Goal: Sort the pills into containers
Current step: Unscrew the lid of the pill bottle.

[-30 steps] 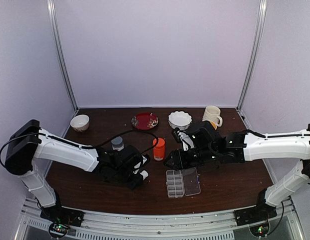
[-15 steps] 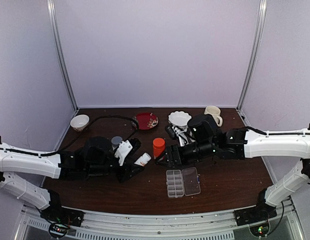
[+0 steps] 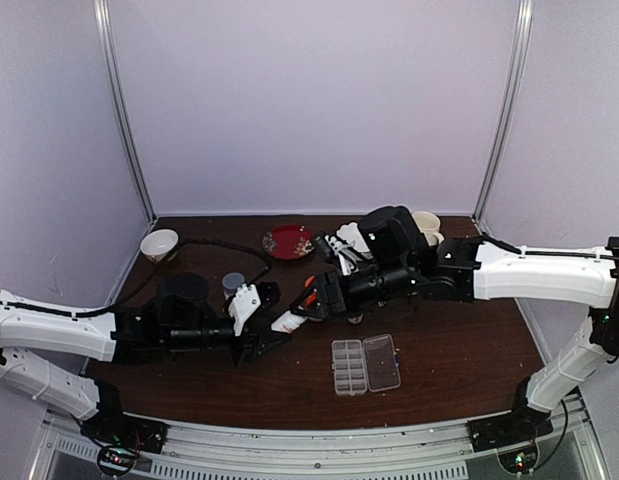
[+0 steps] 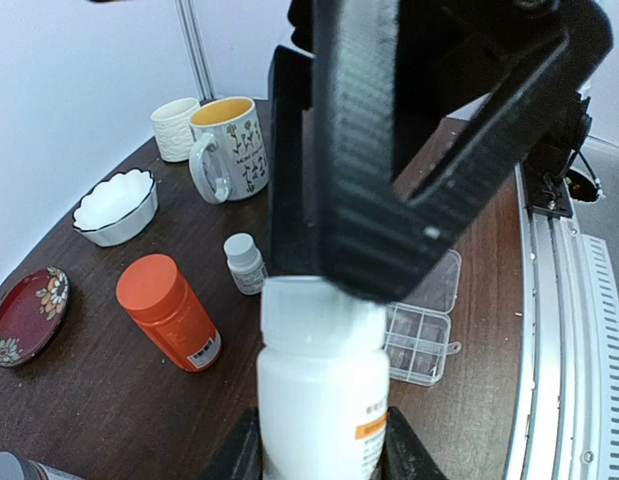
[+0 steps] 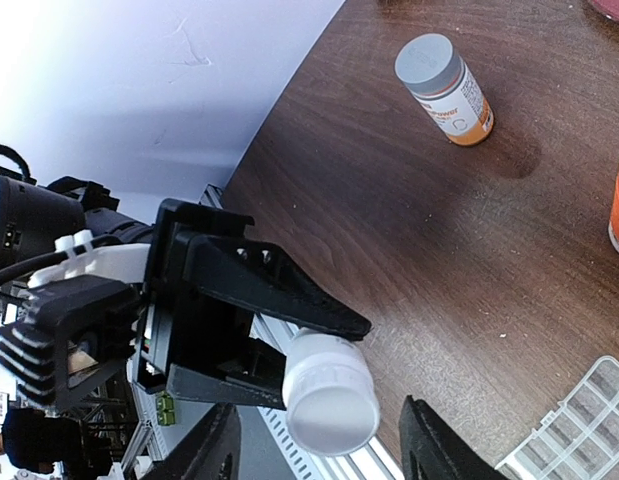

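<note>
Dark brown bench (image 3: 459,350), lavender walls. Near the middle: left gripper (image 3: 272,328) fingers pinch a white bottle (image 3: 288,320) by its body, off the bench, cap (image 5: 331,392) toward the right gripper (image 3: 309,303). Its fingers are spread either side of the cap, contact unclear. Pill box (image 3: 351,368) lies lid-open on the bench, right of the bottle; pills too small to make out.
</note>
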